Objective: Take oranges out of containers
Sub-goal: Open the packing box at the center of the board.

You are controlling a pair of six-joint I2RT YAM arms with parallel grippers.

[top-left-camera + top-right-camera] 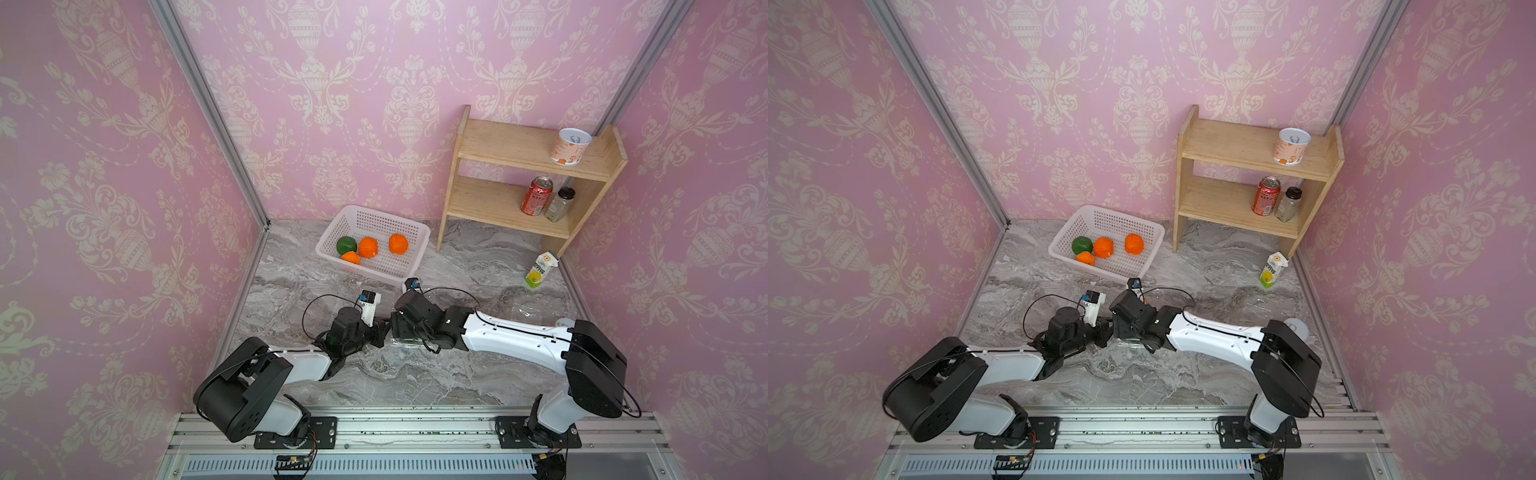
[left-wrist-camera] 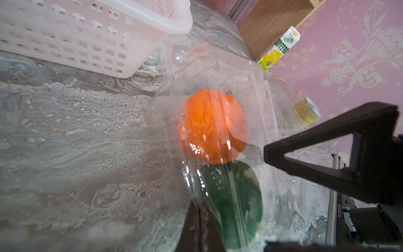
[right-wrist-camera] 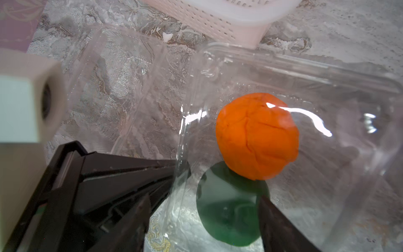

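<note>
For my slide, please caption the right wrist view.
Left hand pinches the clamshell rim; inside lie an orange and a green fruit.

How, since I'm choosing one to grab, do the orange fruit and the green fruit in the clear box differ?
The orange fruit is bright; the green fruit is dark. The right pincer straddles the green fruit; the orange fruit lies beyond it. Both are round, inside the clear box.
</note>
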